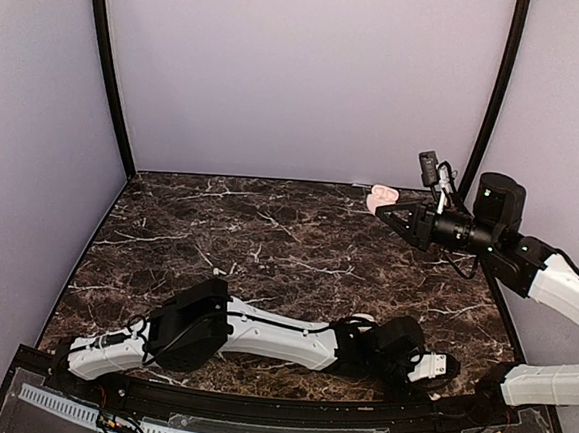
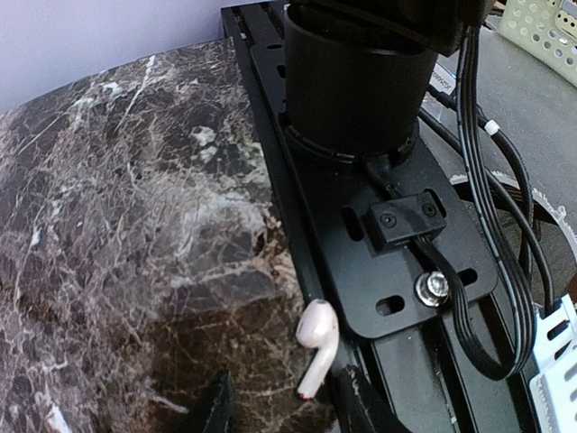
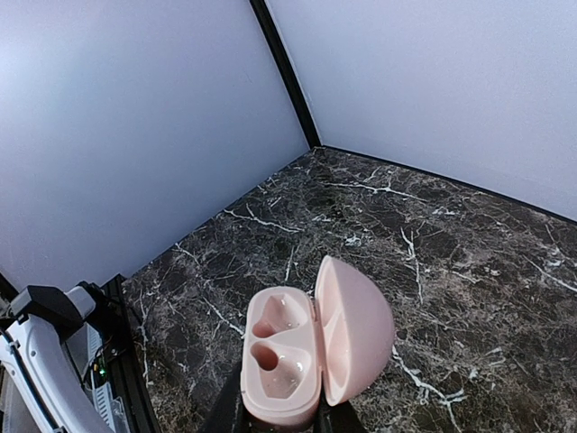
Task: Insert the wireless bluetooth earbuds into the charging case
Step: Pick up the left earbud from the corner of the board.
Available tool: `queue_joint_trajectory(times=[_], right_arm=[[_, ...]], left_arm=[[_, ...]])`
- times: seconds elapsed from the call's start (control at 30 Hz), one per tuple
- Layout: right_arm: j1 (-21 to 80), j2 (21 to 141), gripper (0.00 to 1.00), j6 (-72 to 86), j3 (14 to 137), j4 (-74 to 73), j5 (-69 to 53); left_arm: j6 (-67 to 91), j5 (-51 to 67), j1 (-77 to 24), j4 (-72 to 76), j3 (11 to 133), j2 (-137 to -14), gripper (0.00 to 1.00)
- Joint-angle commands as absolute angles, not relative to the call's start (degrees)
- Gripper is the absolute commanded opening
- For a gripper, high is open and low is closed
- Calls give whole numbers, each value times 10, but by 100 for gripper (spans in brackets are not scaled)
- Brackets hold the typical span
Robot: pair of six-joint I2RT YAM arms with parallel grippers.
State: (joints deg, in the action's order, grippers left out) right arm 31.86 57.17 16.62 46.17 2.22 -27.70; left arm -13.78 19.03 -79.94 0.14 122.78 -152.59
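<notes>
Top view: my right claw (image 1: 388,212) is clamped on the open pink charging case (image 1: 382,196), up near the desk's (image 1: 268,235) far right corner.

Left wrist: my left claw (image 2: 284,410) sits part-open around the earbud (image 2: 315,347) at the desk's near edge, with the fingertips mostly cropped.

Right wrist: I see bare desk ahead.

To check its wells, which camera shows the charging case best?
Right wrist: the charging case fills the foreground, lid open, both wells empty. Top external shows it only as a pink speck; left wrist misses it.

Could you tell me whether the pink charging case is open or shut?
Open: the case has its lid swung aside, both sockets empty.
</notes>
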Motion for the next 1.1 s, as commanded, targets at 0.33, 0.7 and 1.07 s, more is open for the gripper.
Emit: queue_joint_trajectory(times=[0.33,0.7,1.07], right_arm=[[314,559,0,163,480,13,-287],[314,564,0,162,480,14,-288],[312,564,0,159,476,11,-287]], left_arm=[[-141,168,-809,-64,1335,-1601,37],[-130,133,-803,-59,1357,-1609,28],[-125,122,-805,-74,1406,-1649,38]])
